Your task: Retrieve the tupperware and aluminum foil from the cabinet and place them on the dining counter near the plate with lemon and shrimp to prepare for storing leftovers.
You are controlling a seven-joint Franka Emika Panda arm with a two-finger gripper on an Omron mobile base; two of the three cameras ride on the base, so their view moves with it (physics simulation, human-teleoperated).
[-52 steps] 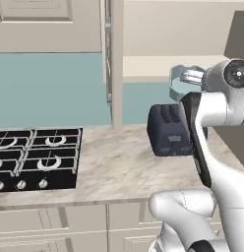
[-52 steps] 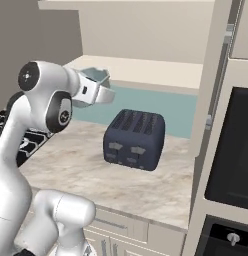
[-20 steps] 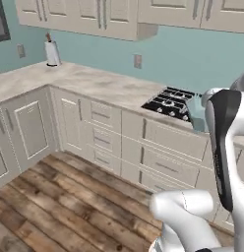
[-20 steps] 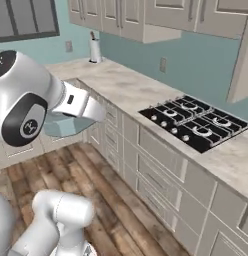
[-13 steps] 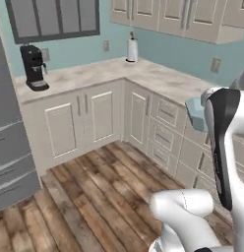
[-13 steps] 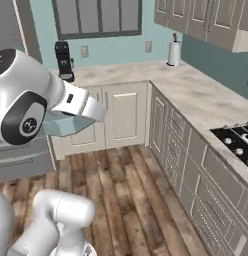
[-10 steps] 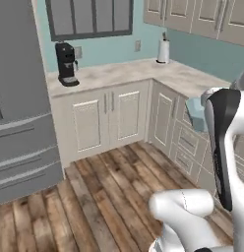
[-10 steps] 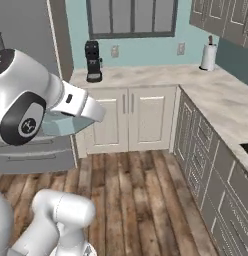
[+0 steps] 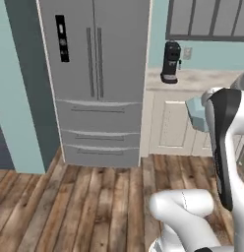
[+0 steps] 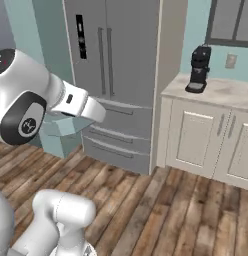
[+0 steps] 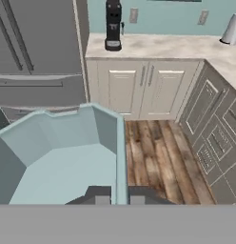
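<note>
Carrying the small pale blue-grey plastic tupperware tub (image 11: 67, 157) across the kitchen, clamped by its rim.

Pinching one wall of the tub near its flared edge, the two dark fingertips of the gripper (image 11: 116, 195) sit close together, so the tub hangs out to one side, held high above the wood-plank floor (image 9: 79, 206) beside the white arm. That thin, off-centre hold is my worry: I judge a sharp turn of the base could let the tub pivot or slip from the jaws and drop. The tall grey steel fridge (image 9: 97, 78) and the cream base cabinets (image 10: 206, 140) under the black coffee machine (image 10: 197, 70) stand near, so a wide swing might clip them.
</note>
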